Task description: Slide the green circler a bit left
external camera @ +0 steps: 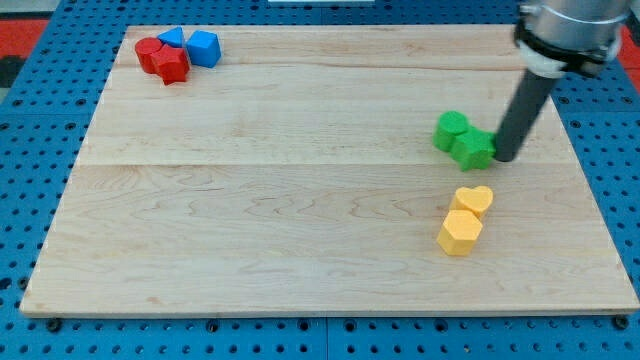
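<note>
Two green blocks sit together at the view's right on the wooden board [300, 200]. The upper left one [451, 129] looks round, a green circle. The lower right green block [475, 149] has a star-like shape and touches it. My tip [505, 157] stands just right of the lower right green block, touching or almost touching it. The dark rod rises from there toward the view's top right.
A yellow heart [474, 200] and a yellow hexagon [460, 232] lie below the green pair. At the top left, two red blocks [163, 58] and two blue blocks [194, 46] are clustered. Blue pegboard [30, 150] surrounds the board.
</note>
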Robot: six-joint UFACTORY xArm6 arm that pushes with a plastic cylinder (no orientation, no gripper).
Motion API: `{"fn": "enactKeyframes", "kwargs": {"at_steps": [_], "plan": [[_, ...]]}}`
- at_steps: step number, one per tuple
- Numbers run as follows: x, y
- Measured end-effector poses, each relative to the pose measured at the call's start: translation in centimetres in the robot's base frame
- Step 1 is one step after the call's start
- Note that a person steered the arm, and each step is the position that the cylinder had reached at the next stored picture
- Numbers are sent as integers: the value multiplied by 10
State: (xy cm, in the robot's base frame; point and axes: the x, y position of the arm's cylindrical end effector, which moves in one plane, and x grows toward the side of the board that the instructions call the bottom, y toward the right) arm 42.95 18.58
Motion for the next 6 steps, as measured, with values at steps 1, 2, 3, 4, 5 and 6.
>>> {"fn": "enactKeyframes", "kwargs": {"at_steps": [1, 2, 3, 4, 5, 6], "plan": [[-15, -53], [-40, -69], [-69, -73], [-74, -117], [-67, -175], [-67, -233]]}}
